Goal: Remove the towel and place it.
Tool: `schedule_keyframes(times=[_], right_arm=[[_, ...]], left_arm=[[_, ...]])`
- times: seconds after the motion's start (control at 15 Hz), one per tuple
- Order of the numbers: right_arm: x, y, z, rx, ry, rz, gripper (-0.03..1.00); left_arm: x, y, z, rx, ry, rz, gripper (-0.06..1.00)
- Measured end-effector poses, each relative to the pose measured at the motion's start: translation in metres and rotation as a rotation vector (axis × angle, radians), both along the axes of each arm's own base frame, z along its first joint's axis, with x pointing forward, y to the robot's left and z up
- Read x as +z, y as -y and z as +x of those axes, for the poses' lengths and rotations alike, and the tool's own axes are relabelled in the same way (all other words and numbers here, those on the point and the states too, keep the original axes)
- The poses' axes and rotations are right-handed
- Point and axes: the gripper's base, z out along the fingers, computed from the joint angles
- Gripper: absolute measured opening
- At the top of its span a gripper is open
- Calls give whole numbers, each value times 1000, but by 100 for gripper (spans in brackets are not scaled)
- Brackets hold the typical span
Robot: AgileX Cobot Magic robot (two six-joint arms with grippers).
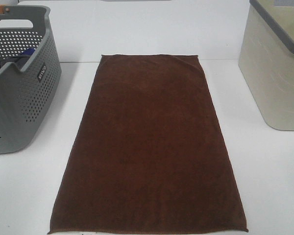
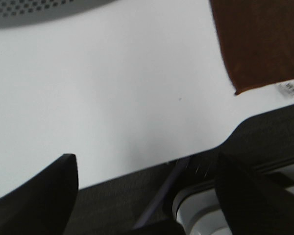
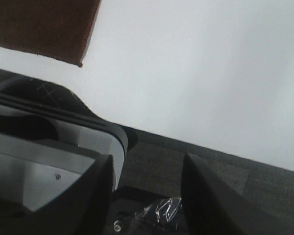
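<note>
With the brown towel point(image 1: 149, 147) lying flat on the white table point(image 1: 269, 186) between the grey basket point(image 1: 19, 78) and the beige bin point(image 1: 274, 68), best to bring both empty, spread-jawed grippers point(image 2: 147, 196) point(image 3: 147, 196) onto its near corners and lift evenly.

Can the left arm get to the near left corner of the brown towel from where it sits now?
Probably yes. The left end effector is open, and only bare white table lies before the towel corner.

Left gripper point(image 2: 147, 196) open wide, fingers point(image 2: 36, 196) well apart, holding nothing; right gripper point(image 3: 144, 196) open, narrower gap, empty; neither arm visible in exterior high view.
</note>
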Motion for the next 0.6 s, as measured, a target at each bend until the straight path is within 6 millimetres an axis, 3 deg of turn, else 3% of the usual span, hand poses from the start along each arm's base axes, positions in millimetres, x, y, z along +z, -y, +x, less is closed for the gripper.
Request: schedule_keyframes(times=[0.2,0.6], right_arm=[[19,7,-29,43,255,42,43],[38,15,-80,99,593,127,43]], left_arm=[[1,0,-12,-96,157,-39,74],[0,5,-15,-191,176,-57,74]])
